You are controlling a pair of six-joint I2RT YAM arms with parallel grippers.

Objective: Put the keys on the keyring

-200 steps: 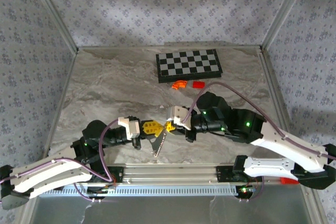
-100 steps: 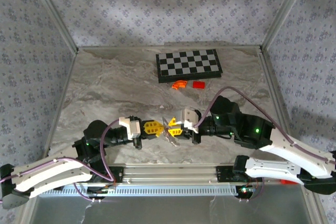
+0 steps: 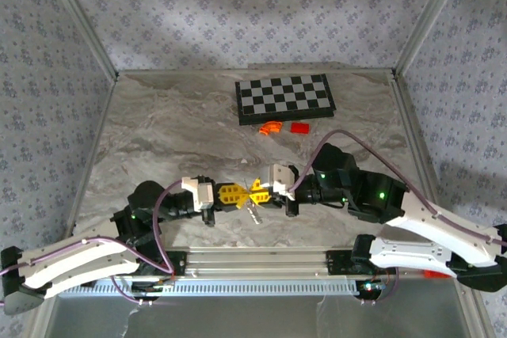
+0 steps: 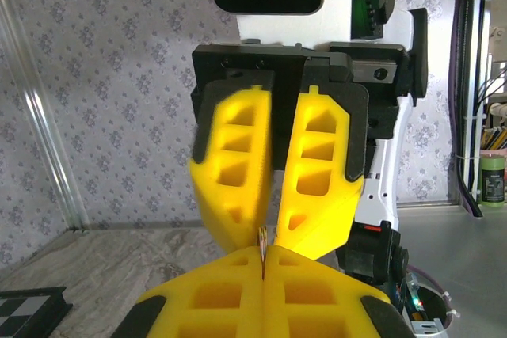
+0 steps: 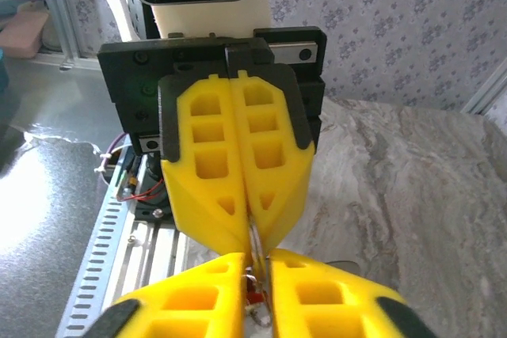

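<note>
Patterned wallpaper enclosed a grey marbled counter (image 3: 158, 140). From above, the left tool (image 3: 244, 195) and right tool (image 3: 259, 191) met tip to tip near the front edge, with the thin silvery beaded chain keyring (image 3: 253, 214) dangling beneath them. The left wrist view showed its own fingers pinched on a metal sliver, likely the chain. The right wrist view showed its own fingers closing on a thin silvery metal piece. Threading seemed in hand; next, that piece needed aligning with the chain's end.
</note>
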